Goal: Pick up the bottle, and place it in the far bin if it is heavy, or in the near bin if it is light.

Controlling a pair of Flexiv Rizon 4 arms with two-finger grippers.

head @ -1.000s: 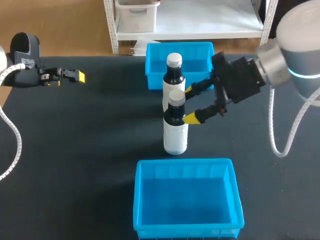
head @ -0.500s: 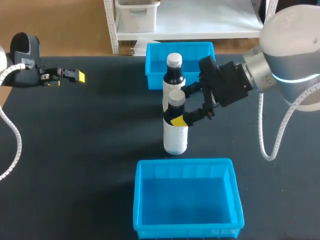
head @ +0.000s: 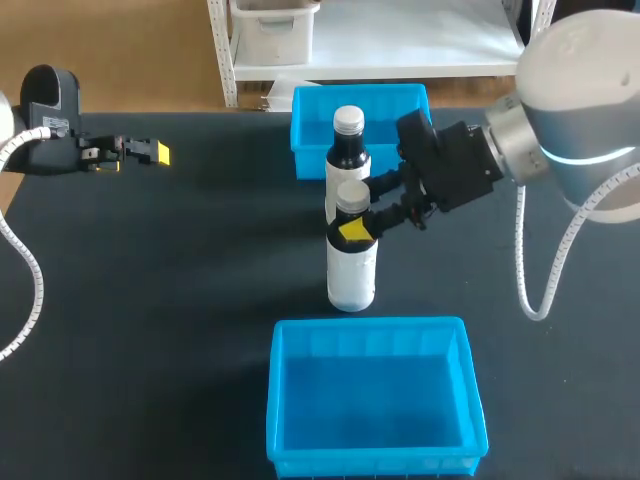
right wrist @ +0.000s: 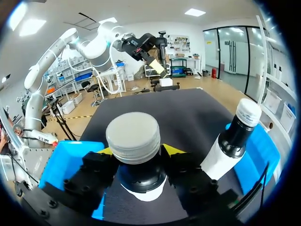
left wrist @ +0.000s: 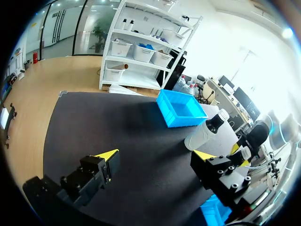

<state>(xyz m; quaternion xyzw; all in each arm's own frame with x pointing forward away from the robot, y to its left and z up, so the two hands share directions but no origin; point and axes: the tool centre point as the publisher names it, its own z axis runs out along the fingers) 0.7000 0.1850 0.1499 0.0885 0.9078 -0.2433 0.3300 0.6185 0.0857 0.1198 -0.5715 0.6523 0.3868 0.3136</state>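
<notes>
**Head view.** The right tool (head: 362, 208) brackets the neck of the near bottle (head: 351, 262). The bottle stands upright on the tabletop (head: 180, 300), between the far bin (head: 404, 101) and the near bin (head: 288, 400). A second bottle (head: 347, 150) stands just behind it, in front of the far bin; whether the two touch cannot be told. The lift is best made straight up, so the rear finger does not sweep the second bottle. Weight is best judged once the base is off the tabletop. The left tool (head: 140, 152) hangs well apart and obstructs nothing.

**Left wrist view.** The left tool (left wrist: 155, 157) is spread wide and holds nothing. Ahead of it are the far bin (left wrist: 181, 108) and the second bottle (left wrist: 207, 132).

**Right wrist view.** Both fingers appear to press the neck of the near bottle (right wrist: 133, 136) just under its cap, so the right tool (right wrist: 139, 150) seems closed on it. Such a high grip may let the body swing. The second bottle (right wrist: 233, 141) stands close beside one finger and is the only obstacle.
</notes>
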